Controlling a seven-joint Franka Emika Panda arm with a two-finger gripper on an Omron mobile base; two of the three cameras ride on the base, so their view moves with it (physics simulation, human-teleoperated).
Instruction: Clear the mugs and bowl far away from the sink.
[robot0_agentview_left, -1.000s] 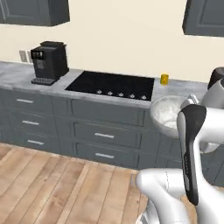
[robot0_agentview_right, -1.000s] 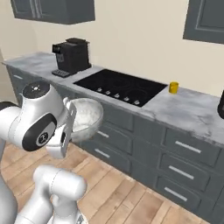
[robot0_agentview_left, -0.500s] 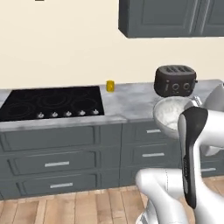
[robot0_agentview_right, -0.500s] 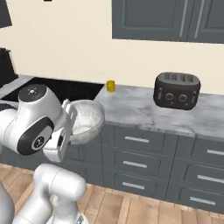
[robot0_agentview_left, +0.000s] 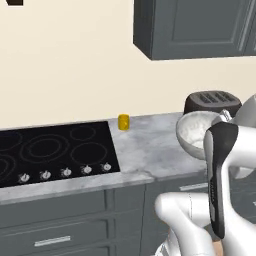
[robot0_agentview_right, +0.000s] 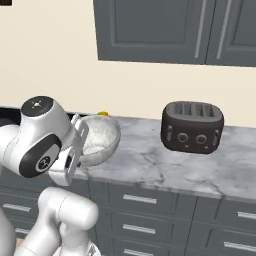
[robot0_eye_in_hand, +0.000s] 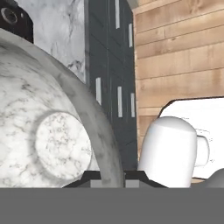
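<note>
A: Bowl first: where is the wide round bowl with the white-grey marbled look (robot0_agentview_left: 196, 133)?

B: It is held up in the air, at the near edge of the grey marbled tabletop (robot0_agentview_left: 145, 150), left of the dark four-slot toaster (robot0_agentview_right: 192, 126). In the hand view its rim (robot0_eye_in_hand: 98, 127) passes between the tips of the pincer (robot0_eye_in_hand: 113, 177), which is almost fully closed on that thin wall.

A: How do you think it will handle?

B: I judge it stiff, smooth and probably heavy for one pinch at the rim. It may tilt or slip if the arm swings fast, and it could break if it falls on the wooden floor (robot0_eye_in_hand: 179, 57).

A: And the mugs?

B: The small plain yellow mug (robot0_agentview_left: 123, 122) stands at the far side of the tabletop, just right of the black stovetop (robot0_agentview_left: 52, 152). It looks light; I would take hold of it across its wall.
</note>
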